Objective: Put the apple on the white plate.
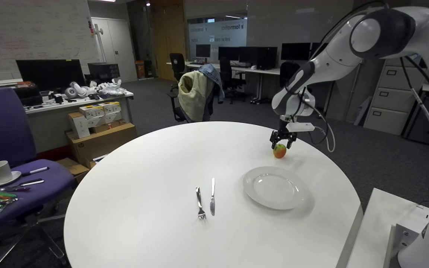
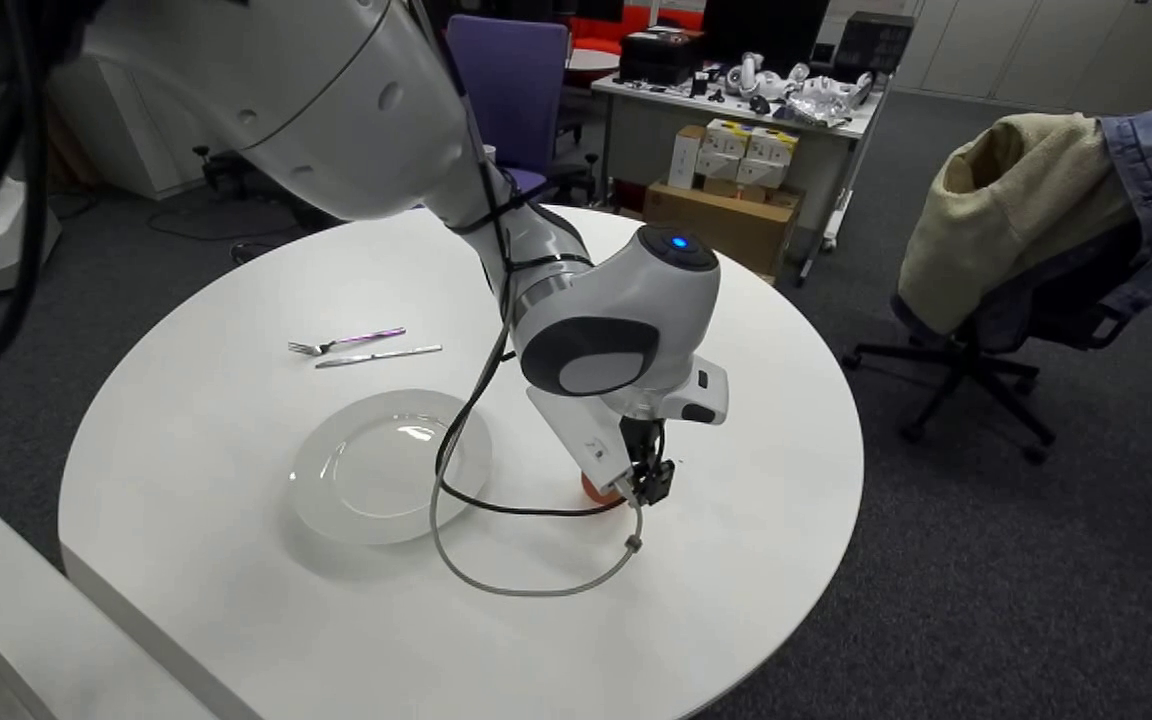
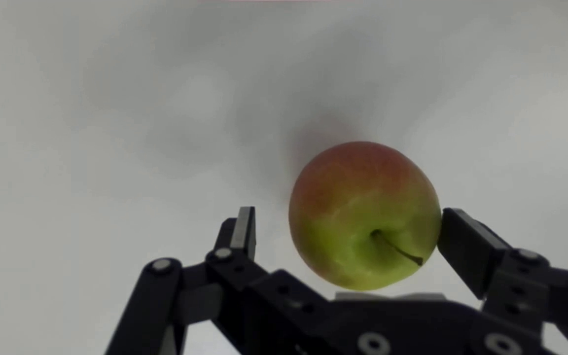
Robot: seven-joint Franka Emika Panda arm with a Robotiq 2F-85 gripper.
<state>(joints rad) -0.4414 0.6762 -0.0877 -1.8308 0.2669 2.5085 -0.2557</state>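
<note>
The apple (image 1: 279,152), yellow-green with a reddish-orange blush, rests on the round white table. In another exterior view the apple (image 2: 596,490) is mostly hidden by the wrist. My gripper (image 1: 281,145) points down over the apple. In the wrist view my gripper (image 3: 349,211) is open, with the apple (image 3: 363,212) between its fingers. The right-hand finger appears to touch or nearly touch the apple; a gap shows at the left-hand finger. The glossy white plate (image 1: 274,187) lies apart from the apple, and it also shows in an exterior view (image 2: 386,468). Nothing lies on it.
A fork (image 1: 200,204) and a knife (image 1: 213,197) lie on the table (image 1: 132,193) beside the plate. A loose cable (image 2: 526,593) hangs from the wrist between the gripper and the plate. A purple chair (image 1: 43,175) holds a white cup (image 1: 0,171) on a saucer.
</note>
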